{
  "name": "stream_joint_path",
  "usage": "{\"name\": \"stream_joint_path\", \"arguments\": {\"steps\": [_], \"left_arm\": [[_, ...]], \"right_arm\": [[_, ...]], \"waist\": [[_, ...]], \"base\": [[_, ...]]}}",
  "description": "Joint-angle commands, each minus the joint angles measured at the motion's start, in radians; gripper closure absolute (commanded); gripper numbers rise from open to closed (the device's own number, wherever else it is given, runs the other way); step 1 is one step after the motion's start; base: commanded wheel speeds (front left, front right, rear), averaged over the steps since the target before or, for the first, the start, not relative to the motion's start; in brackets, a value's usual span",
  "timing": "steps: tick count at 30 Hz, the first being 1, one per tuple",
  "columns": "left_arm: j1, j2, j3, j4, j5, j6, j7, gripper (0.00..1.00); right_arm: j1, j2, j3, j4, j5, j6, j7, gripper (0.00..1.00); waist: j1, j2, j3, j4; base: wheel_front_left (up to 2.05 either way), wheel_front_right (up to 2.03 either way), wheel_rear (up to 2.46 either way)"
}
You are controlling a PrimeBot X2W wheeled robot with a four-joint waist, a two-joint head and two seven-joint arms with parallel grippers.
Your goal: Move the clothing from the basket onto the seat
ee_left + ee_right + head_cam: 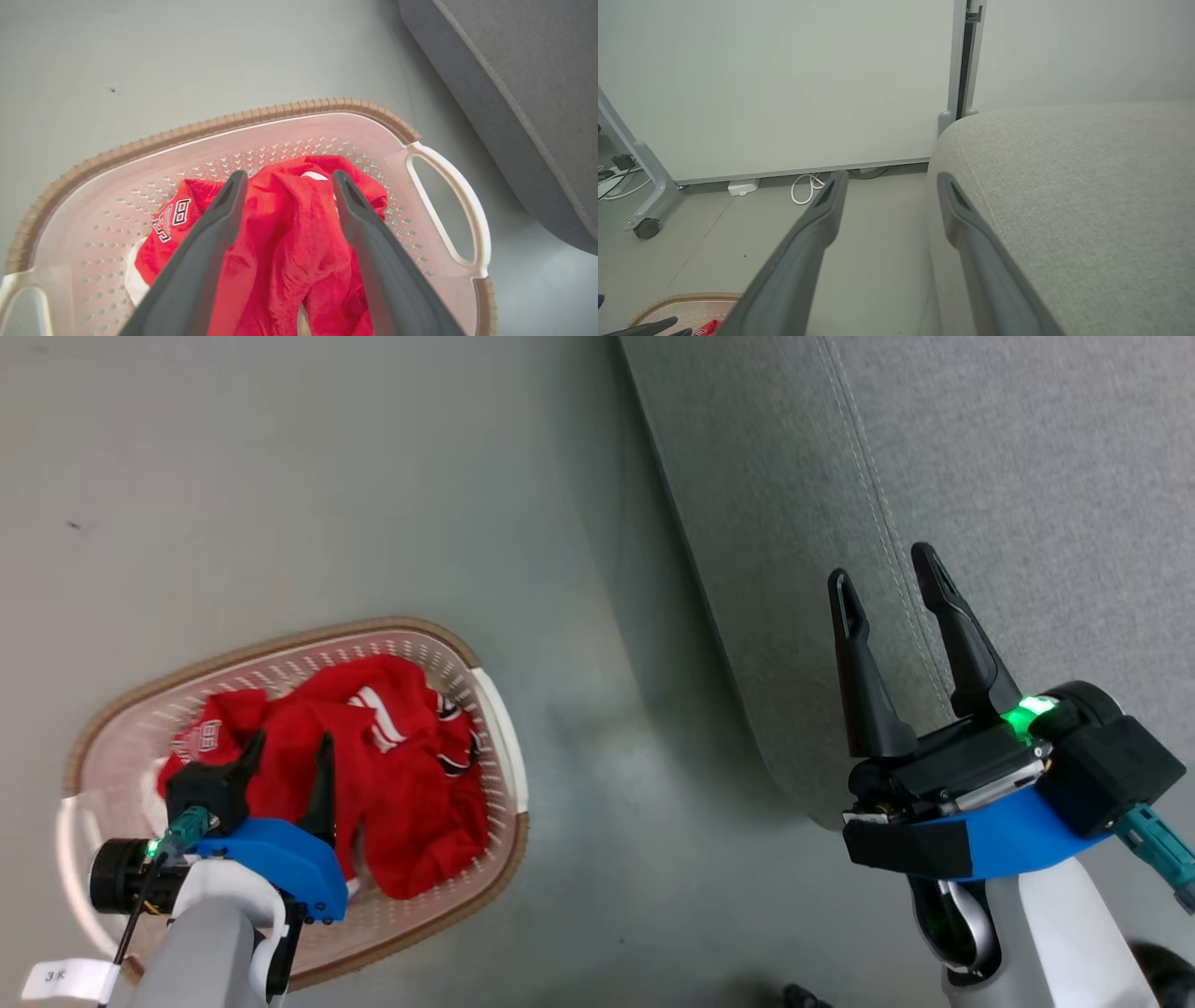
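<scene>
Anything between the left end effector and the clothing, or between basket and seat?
Nothing visible. The open left end effector hangs over the clothing in the basket; just floor lies between basket and seat.

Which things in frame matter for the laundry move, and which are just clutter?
Job: clothing, basket, seat, left gripper open above the clothing.
Lying about: white cable coil, white box, wheeled stand leg.

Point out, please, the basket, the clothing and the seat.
basket (504, 737), head view, on its white side handle.
clothing (401, 784), head view, middle of the red fabric.
seat (1027, 448), head view, on its grey upholstery.
</scene>
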Motion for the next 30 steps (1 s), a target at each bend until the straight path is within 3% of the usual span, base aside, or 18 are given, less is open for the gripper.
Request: {"name": "stream_joint_path", "arguments": {"steps": [1,10,22,23,24,25,26,30], "left_arm": [[-0.026,0.013,-0.003,0.009,-0.010,-0.006,0.007,0.00],[-0.080,0.047,-0.030,0.054,-0.048,-0.003,0.037,0.00],[-0.099,0.087,-0.002,0.103,-0.059,0.093,0.135,0.00],[-0.097,0.088,0.001,0.106,-0.062,0.099,0.146,0.10],[-0.096,0.090,0.000,0.105,-0.062,0.099,0.152,0.67],[-0.096,0.090,0.000,0.105,-0.062,0.099,0.152,0.67],[-0.093,0.092,-0.002,0.103,-0.062,0.101,0.156,1.00],[-0.084,0.100,-0.008,0.093,-0.067,0.096,0.170,1.00]], "right_arm": [[-0.029,0.001,0.007,-0.012,0.008,0.000,-0.003,0.00],[-0.051,0.001,0.043,-0.046,0.054,0.000,-0.003,0.00],[-0.039,0.001,0.072,-0.046,0.107,0.000,-0.003,0.00],[-0.038,0.001,0.073,-0.045,0.110,0.000,-0.003,0.00],[-0.037,0.001,0.073,-0.044,0.112,0.000,-0.003,0.00],[-0.037,0.001,0.073,-0.044,0.112,0.000,-0.003,0.00],[-0.035,0.001,0.073,-0.043,0.113,0.000,-0.003,0.00],[-0.032,0.001,0.071,-0.039,0.118,0.000,-0.003,0.00]], "waist": [[-0.0003,0.0001,0.072,-0.061],[-0.0003,0.0001,0.166,-0.094],[-0.0003,0.0001,0.216,-0.155],[-0.0003,0.0001,0.215,-0.158],[-0.0003,0.0001,0.214,-0.162],[-0.0003,0.0001,0.214,-0.162],[-0.0003,0.0001,0.213,-0.165],[-0.0003,0.0001,0.207,-0.168]], "base": [[0.00,0.00,0.00],[0.00,0.00,0.00],[0.00,0.00,0.00],[0.00,0.00,0.00],[0.00,0.00,0.00],[0.00,0.00,0.00],[0.00,0.00,0.00],[0.00,0.00,0.00]]}}
